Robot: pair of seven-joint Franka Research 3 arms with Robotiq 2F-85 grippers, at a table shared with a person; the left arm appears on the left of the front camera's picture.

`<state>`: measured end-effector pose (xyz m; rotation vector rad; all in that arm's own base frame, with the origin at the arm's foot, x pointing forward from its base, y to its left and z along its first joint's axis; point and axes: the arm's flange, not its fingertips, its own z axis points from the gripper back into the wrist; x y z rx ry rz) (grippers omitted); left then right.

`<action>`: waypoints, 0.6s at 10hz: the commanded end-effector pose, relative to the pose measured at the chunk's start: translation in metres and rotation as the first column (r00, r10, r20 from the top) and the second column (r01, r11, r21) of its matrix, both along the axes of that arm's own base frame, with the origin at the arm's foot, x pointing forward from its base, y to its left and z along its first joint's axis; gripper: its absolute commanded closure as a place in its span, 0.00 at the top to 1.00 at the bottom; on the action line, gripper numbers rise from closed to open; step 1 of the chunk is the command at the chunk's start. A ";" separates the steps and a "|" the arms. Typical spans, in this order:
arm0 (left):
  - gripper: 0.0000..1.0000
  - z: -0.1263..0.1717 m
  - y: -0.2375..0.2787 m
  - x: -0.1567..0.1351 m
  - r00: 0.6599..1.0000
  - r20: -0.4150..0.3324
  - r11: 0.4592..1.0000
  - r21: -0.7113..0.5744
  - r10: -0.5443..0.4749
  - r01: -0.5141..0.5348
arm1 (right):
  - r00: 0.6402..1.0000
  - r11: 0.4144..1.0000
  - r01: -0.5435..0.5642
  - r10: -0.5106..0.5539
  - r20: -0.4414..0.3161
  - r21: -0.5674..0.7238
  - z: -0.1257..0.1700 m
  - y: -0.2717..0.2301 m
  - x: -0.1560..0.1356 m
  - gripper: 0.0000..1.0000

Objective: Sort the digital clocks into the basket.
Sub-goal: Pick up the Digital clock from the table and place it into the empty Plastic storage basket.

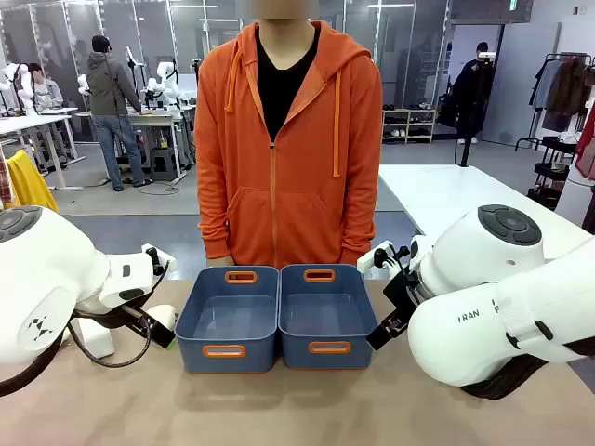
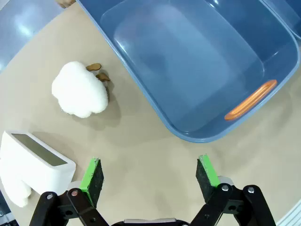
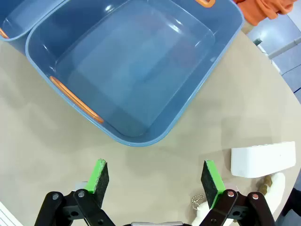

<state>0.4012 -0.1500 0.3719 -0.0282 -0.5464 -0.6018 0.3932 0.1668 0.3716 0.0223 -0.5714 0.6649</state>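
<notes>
Beside two baskets sit two digital clocks, left pincer and right pincer both spread wide.

"Where do your clocks lie?"

"Your left clock sits on the table left of the tubs, towards the near side. It's a white rounded box, grey display face turned upward. Your right clock lies right of the tubs, also white, its display turned out of sight."

"And the basket?"

"You have two alike, blue-grey with orange handle slots, upright at mid-table: the left basket and the right basket, close side by side, floors bare."
</notes>
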 end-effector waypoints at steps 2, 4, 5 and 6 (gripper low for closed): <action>1.00 0.000 0.000 0.000 1.000 0.000 1.000 0.000 0.000 0.000 | 1.000 1.000 0.000 0.000 0.000 0.000 0.000 0.000 0.000 1.00; 1.00 0.000 0.000 0.000 1.000 0.000 1.000 0.000 0.000 0.000 | 1.000 1.000 0.000 0.000 0.000 0.000 0.000 0.000 0.000 1.00; 1.00 0.000 0.000 0.000 1.000 0.000 1.000 0.000 0.000 0.000 | 1.000 1.000 0.000 0.000 0.000 0.000 0.000 0.000 0.000 1.00; 1.00 0.000 0.000 0.000 1.000 0.000 1.000 0.000 0.000 0.000 | 1.000 1.000 0.000 0.000 0.000 0.000 0.000 0.000 0.000 1.00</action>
